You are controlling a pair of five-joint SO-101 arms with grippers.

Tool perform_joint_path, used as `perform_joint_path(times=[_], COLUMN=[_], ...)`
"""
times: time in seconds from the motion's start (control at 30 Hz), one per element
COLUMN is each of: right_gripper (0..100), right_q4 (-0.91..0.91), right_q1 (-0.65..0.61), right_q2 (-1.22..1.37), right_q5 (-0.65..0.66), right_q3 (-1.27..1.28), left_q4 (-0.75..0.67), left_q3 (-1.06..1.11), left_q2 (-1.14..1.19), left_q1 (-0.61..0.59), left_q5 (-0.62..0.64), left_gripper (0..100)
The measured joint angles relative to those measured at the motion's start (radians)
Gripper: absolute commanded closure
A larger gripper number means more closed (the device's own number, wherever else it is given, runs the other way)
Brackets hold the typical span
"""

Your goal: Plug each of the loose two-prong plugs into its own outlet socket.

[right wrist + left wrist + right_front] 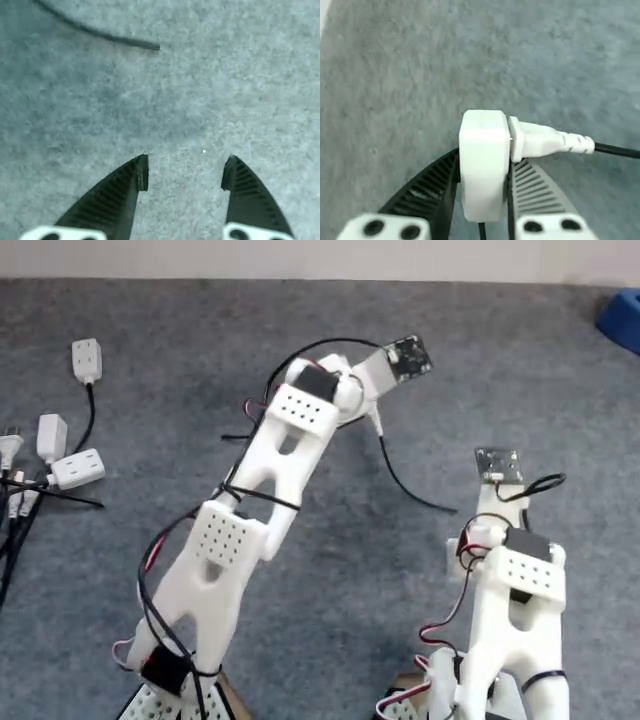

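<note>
The left gripper (pixel 482 162) is closed on a white outlet socket block (pixel 481 165). Its fingers (pixel 536 186) clamp the 2 broad faces of the block and hold it clear of the grey counter (pixel 395 75). A white two-prong plug (pixel 535 141) butts against 1 side face of the block with no prong metal showing, so it is judged fully seated. Its black cord (pixel 617 149) leads off to the side. The right gripper (pixel 186 167) hangs over bare counter with its fingers (pixel 115 195) partly open and nothing between them. A cord end (pixel 150 46) lies well apart from it. In the high view, an upper socket block (pixel 87 358) and a lower socket block (pixel 78 468) lie at the far left of the counter among tangled cords (pixel 20 510). A loose plug (pixel 8 445) lies near them at the edge, well apart from both arms. Hazards from this state:

- **Release from height:** opening the left fingers before the block is lowered could drop it and jar the seated plug loose.
- **Cord tension:** a taut black cord may drag or tip the block once it is released.
- **Tangled cords:** lifting the loose plug is likely to drag its neighbours along.
- **Arm collision:** sending the right arm to that side risks contact with the left arm.
</note>
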Motion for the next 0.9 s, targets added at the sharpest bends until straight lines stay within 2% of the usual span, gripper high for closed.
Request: perform_joint_path(times=[0.13,0.2,0.5,0.67,0.77,0.9], right_gripper=[76.0,76.0,76.0,76.0,76.0,76.0], right_q4=[-0.002,-0.002,-0.002,-0.002,0.018,0.107], right_q1=[-0.006,-0.023,-0.023,-0.025,-0.035,-0.124], right_q2=[0.0,0.0,-0.006,-0.006,-0.006,-0.006], right_q5=[0.0,0.0,0.0,0.0,0.0,0.0], right_q3=[0.009,0.009,0.011,0.011,0.011,-0.006], left_q4=[-0.005,-0.002,0.155,0.25,0.304,0.439], left_q3=[-0.187,-0.233,-0.315,-0.387,-0.417,-0.428], left_q2=[0.135,0.161,0.144,0.061,0.014,-0.031], left_q1=[-0.006,-0.014,-0.167,-0.356,-0.526,-0.776], left_q5=[0.0,0.0,0.0,0.048,0.135,0.262], left_gripper=[80,77,77,77,77,77])
